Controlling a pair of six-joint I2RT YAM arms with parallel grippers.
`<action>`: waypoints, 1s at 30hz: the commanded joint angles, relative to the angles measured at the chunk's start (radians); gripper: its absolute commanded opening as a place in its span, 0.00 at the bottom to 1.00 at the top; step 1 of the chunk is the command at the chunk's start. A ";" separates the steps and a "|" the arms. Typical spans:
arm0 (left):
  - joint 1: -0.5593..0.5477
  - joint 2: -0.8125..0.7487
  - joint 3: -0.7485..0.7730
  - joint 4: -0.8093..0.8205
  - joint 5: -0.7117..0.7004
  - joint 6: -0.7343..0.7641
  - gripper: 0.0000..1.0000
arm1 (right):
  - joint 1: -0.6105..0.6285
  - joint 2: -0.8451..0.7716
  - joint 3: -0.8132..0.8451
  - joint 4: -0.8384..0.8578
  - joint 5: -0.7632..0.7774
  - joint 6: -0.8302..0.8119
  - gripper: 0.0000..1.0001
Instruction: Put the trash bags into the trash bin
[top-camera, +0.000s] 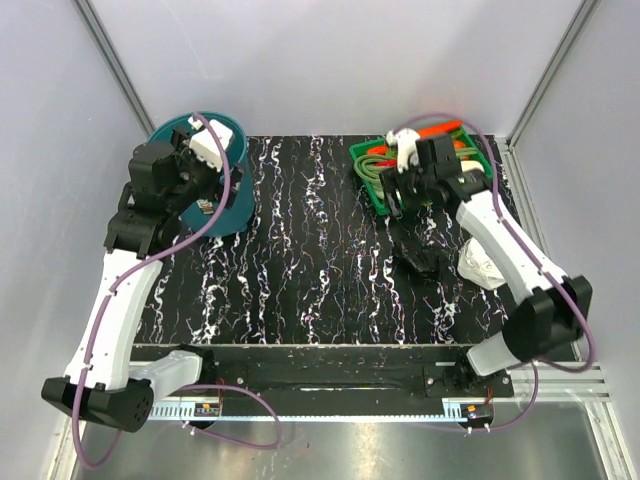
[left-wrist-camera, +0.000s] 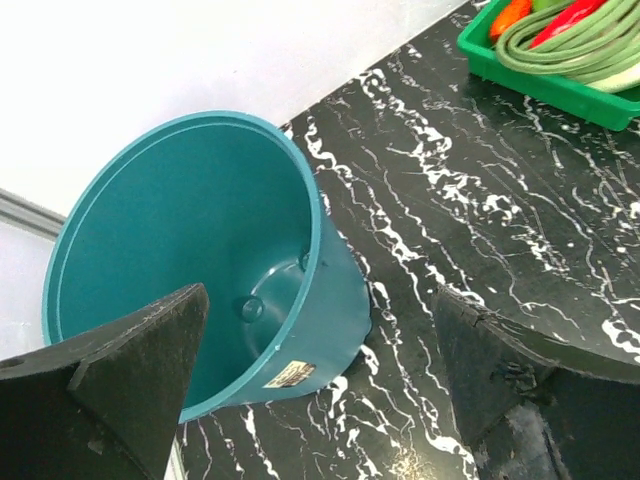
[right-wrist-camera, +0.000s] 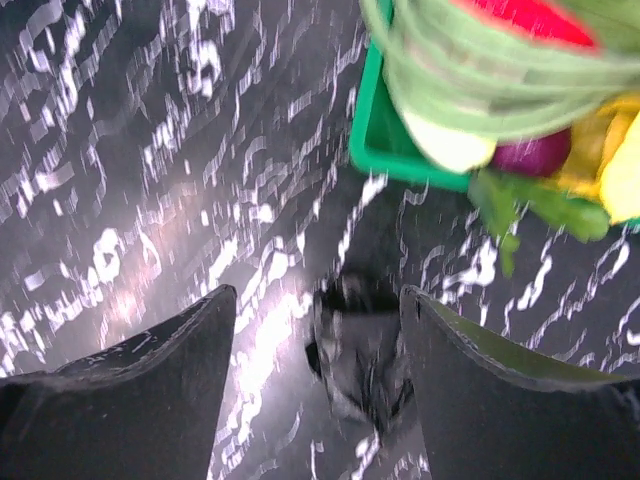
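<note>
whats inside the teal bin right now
The bin shows only its bare teal walls and floor, with nothing lying there. The left end effector's finger covers part of the inside.

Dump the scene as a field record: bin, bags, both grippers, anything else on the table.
bin: teal trash bin, far left of table, no bag visible inside
bags: one crumpled black trash bag visible, lying on the table near the green tray
left gripper: open, empty, at the bin
right gripper: open, over the bag, not gripping it
other: white plastic wad right of the bag
status: bag not yet in bin
</note>
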 joint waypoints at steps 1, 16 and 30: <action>-0.033 -0.068 -0.018 -0.018 0.072 0.000 0.99 | -0.001 -0.081 -0.247 -0.101 -0.007 -0.148 0.72; -0.173 -0.148 -0.145 -0.075 0.126 0.041 0.99 | -0.001 -0.075 -0.582 0.118 0.103 -0.234 0.71; -0.207 -0.117 -0.205 -0.057 0.095 0.066 0.99 | 0.001 0.014 -0.428 0.064 0.037 -0.148 0.45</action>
